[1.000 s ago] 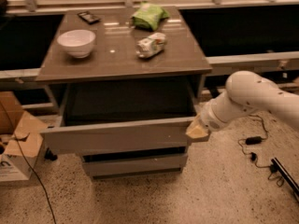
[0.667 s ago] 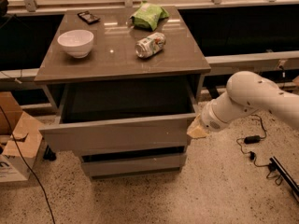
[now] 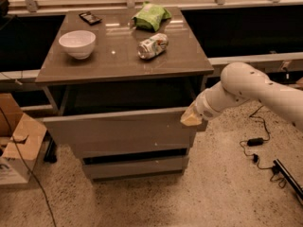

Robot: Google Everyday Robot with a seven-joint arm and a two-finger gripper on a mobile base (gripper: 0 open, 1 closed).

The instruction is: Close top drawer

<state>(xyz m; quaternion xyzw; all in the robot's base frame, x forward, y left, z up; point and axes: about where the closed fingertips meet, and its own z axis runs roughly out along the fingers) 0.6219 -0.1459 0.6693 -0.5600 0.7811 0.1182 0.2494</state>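
Note:
The top drawer (image 3: 118, 126) is a wide grey drawer with a plain flat front, standing well out from under the brown tabletop (image 3: 120, 51). Its dark inside shows as a broad band behind the front panel. My gripper (image 3: 191, 118) is at the end of the white arm (image 3: 246, 86) that comes in from the right. Its tan tip rests against the right end of the drawer front.
On the tabletop stand a white bowl (image 3: 77, 43), a crushed can (image 3: 152, 46), a green bag (image 3: 150, 16) and a small dark object (image 3: 89, 17). A lower drawer (image 3: 135, 167) sits below. Cardboard boxes (image 3: 19, 141) are on the left; cables and a power adapter (image 3: 255, 142) lie on the floor at right.
The drawer front has moved back towards the table, so less of its inside shows. My gripper has followed it, staying on the right end of the front.

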